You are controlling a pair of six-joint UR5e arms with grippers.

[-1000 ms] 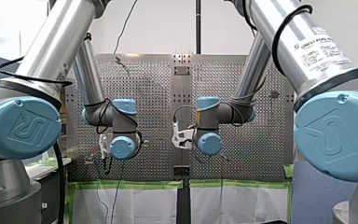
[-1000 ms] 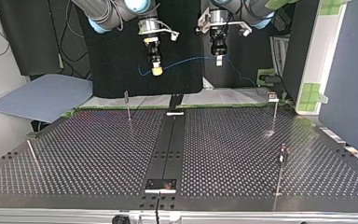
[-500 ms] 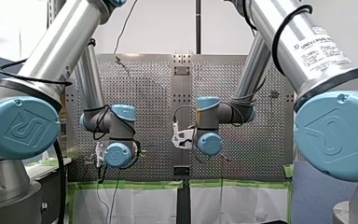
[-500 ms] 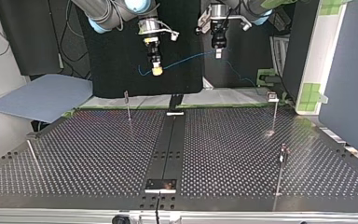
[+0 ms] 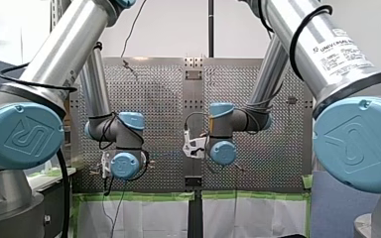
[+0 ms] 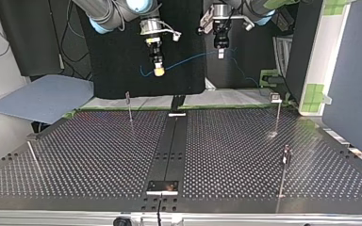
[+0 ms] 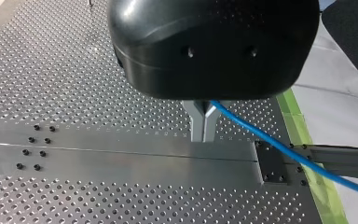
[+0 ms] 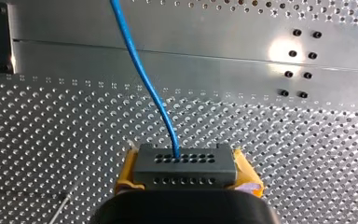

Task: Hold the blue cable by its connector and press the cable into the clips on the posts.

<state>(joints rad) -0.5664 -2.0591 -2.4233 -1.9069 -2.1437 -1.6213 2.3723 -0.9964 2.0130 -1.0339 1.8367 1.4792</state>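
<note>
The blue cable (image 6: pixel 193 57) hangs in the air between both grippers, above the far edge of the perforated table (image 6: pixel 99 155). My right gripper (image 8: pixel 185 173) is shut, its yellow pads (image 8: pixel 127 173) clamping the dark grey connector (image 8: pixel 185 163), and the cable (image 8: pixel 142 74) leads away from it. My left gripper (image 7: pixel 203 137) has its metal fingers shut on the cable (image 7: pixel 261 140) further along. In the top view my right gripper (image 6: pixel 159 69) is left of my left gripper (image 6: pixel 220 51). Thin posts (image 6: pixel 128 104) (image 6: pixel 277 110) (image 6: pixel 284 162) stand on the table below, apart from the cable.
A dark strip (image 6: pixel 169 146) runs down the table's middle. Another thin post (image 6: pixel 33 157) stands at the top view's left. A blue-grey sheet (image 6: pixel 42 96) lies beyond the left corner. Green tape (image 7: pixel 303 135) edges the table. In the front view the arms' wrists (image 5: pixel 124 165) hide both grippers.
My left arm has shifted toward the front view's left and slightly down, carrying the cable with it; in the top view its gripper rose a little. The right arm stayed still.
</note>
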